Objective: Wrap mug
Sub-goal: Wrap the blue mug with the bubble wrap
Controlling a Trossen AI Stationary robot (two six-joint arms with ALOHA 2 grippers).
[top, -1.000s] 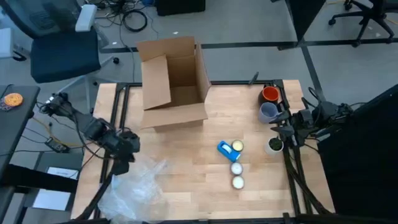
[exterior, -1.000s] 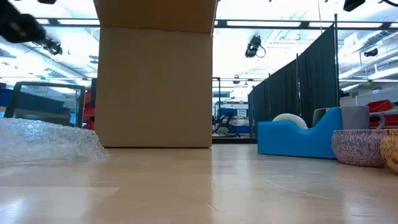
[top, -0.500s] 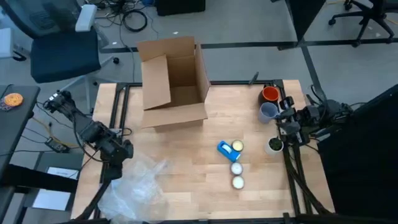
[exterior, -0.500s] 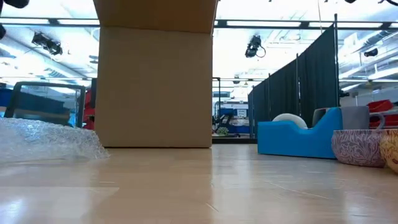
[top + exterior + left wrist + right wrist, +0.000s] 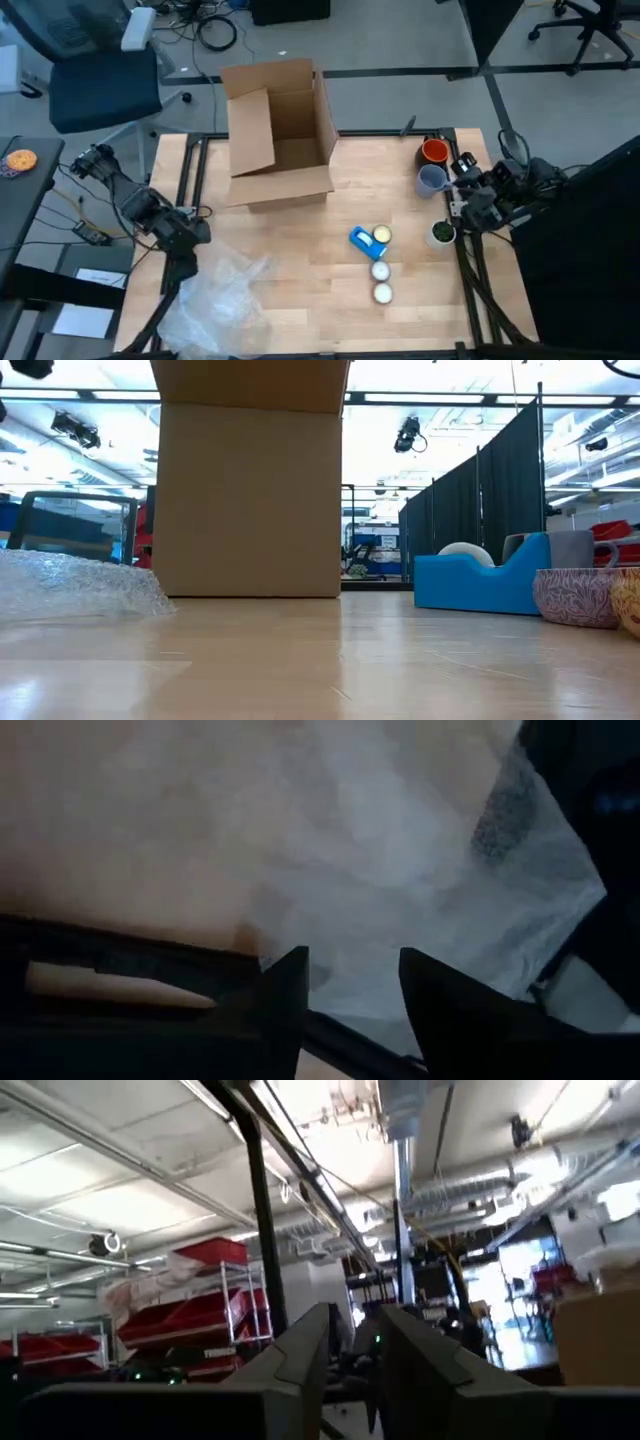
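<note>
Near the 7 o'clock corner of the tabletop (image 5: 300,260), a crumpled sheet of clear bubble wrap (image 5: 215,305) lies partly over the edge. The left gripper (image 5: 190,262) hangs just above its upper part, fingers (image 5: 285,990) parted with a gap between them and holding nothing.

Toward the middle, at about 5 o'clock, two small white round things (image 5: 381,282) sit one behind the other, and just past them a blue tape holder (image 5: 364,240) with a pale roll.

Over at the 3 o'clock edge a light patterned pot with a green plant stands. The right gripper (image 5: 460,195) hovers just beyond it, raised off the tabletop and tilted up toward the ceiling; its fingers (image 5: 300,1355) sit close together with a narrow gap, gripping nothing.

Beside that gripper, toward 2 o'clock, a grey mug (image 5: 431,179) stands upright, with an orange mug (image 5: 434,152) touching its far side.

Farthest back, at 11 o'clock, an open cardboard box (image 5: 280,135) stands with its flaps up.
</note>
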